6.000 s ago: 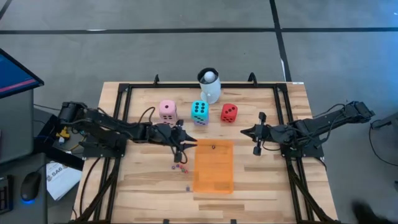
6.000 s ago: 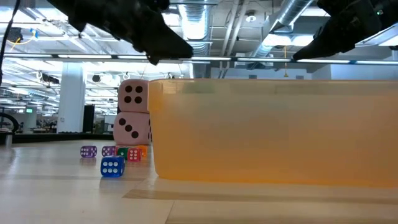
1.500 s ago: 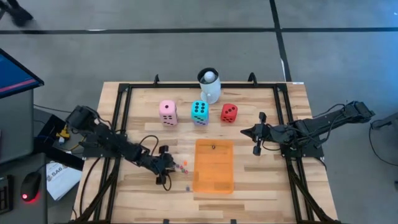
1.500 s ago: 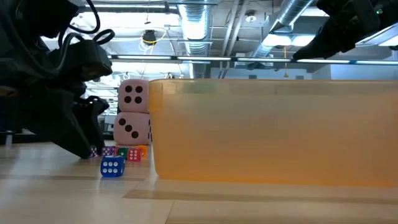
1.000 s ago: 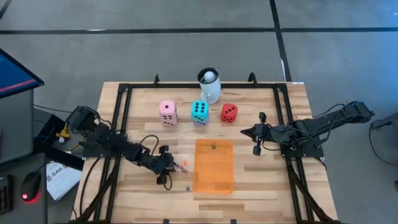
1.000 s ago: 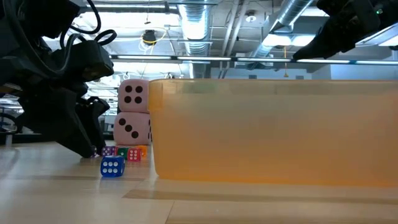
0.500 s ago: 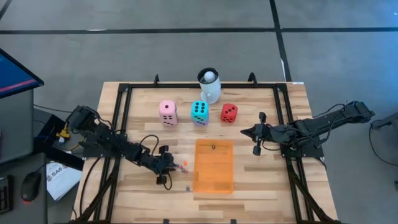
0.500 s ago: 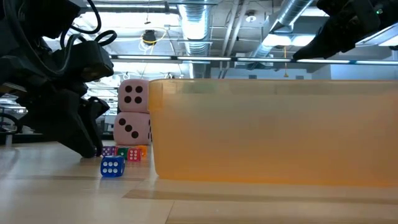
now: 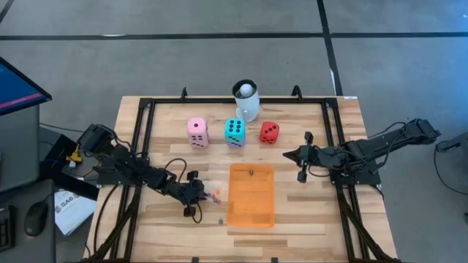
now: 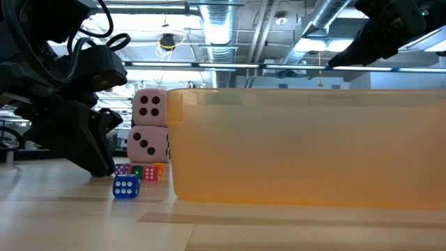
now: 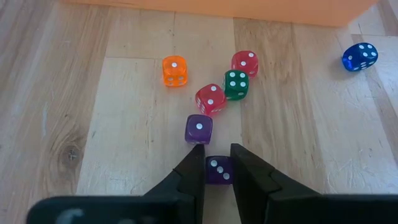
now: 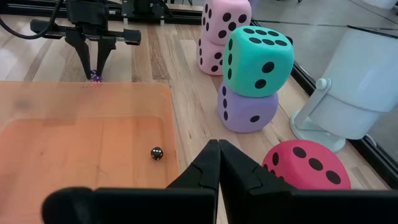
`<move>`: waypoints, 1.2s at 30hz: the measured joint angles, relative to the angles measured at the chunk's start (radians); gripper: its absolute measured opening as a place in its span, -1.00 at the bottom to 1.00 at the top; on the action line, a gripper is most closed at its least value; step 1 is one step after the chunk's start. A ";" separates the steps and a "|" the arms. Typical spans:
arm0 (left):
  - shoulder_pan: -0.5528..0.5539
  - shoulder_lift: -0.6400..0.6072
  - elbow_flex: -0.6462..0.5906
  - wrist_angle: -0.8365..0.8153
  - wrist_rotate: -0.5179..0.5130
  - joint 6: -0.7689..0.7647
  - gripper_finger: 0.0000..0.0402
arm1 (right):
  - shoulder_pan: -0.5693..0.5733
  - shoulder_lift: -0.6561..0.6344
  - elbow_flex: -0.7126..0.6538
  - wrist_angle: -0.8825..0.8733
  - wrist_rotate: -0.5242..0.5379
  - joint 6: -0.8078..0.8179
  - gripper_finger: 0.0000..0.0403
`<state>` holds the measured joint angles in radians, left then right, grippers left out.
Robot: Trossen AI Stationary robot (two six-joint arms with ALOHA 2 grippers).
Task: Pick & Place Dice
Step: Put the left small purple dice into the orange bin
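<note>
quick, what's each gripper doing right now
Left gripper: closed on a small purple die on the table, beside the orange tray.
Right gripper: shut, holding nothing, waiting above the tray's right side.

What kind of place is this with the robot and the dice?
Probably a robot lab or workshop in a big industrial hall. A wooden table with a black frame stands on a concrete floor, ceiling ducts and strip lights hang overhead, and a computer mouse sits beside it.
</note>
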<state>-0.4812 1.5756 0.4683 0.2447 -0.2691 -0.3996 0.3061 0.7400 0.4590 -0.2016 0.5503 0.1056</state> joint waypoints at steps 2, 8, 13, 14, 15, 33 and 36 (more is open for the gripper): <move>0.000 0.000 0.000 0.000 0.000 0.001 -0.75 | 0.000 0.000 0.000 0.000 0.000 0.000 -1.00; 0.002 -0.054 -0.003 -0.015 0.023 0.044 -0.75 | 0.000 0.000 0.000 0.000 0.000 0.000 -1.00; 0.024 -0.145 -0.003 -0.028 -0.033 0.094 -0.75 | 0.000 0.000 0.000 0.000 0.000 0.000 -1.00; 0.030 -0.166 -0.003 -0.039 -0.047 0.108 -0.75 | 0.000 0.000 0.000 0.000 0.000 0.000 -1.00; 0.037 -0.187 -0.003 -0.044 -0.062 0.124 -0.75 | 0.000 0.000 0.000 0.000 0.000 0.000 -1.00; 0.301 -0.300 -0.001 -0.045 -0.150 0.427 -0.75 | 0.000 0.000 0.000 0.000 0.000 0.000 -1.00; 0.334 -0.300 -0.001 -0.020 -0.150 0.429 -0.75 | 0.000 0.000 0.000 0.000 0.000 0.000 -1.00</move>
<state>-0.1468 1.2758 0.4671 0.2250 -0.4191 0.0296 0.3058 0.7399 0.4588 -0.2012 0.5500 0.1059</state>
